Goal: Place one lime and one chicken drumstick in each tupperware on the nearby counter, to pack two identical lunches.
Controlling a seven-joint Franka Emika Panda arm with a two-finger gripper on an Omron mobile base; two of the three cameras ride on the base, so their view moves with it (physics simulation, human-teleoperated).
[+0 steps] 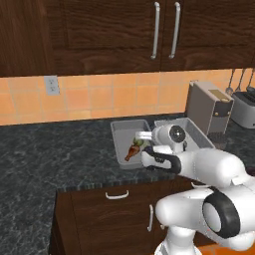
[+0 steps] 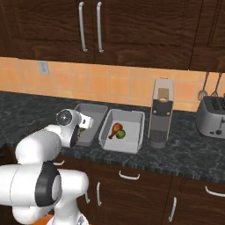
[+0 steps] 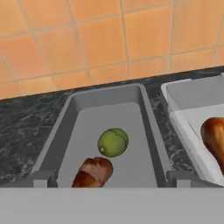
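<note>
Two light grey tupperware trays sit side by side on the dark marbled counter (image 1: 60, 154). In the left tupperware (image 3: 81, 118) lie a green lime (image 3: 113, 142) and a brown chicken drumstick (image 3: 92, 173). The right tupperware (image 2: 132, 132) holds another drumstick (image 2: 115, 128) and another lime (image 2: 121, 134). My gripper (image 3: 111, 179) hovers over the near end of the left tray (image 1: 122, 137), open, its fingertips (image 3: 41, 178) spread wide well above the drumstick (image 1: 132, 151) and holding nothing. The hand hides part of the left tray (image 2: 94, 112) in the right base view.
A tall grey boxy appliance (image 2: 161, 112) stands just right of the trays, and a silver toaster (image 2: 213, 116) further right. Utensils (image 2: 208, 90) hang on the orange tiled wall. Dark upper cabinets (image 1: 164, 30) hang overhead. Bare counter stretches to the left.
</note>
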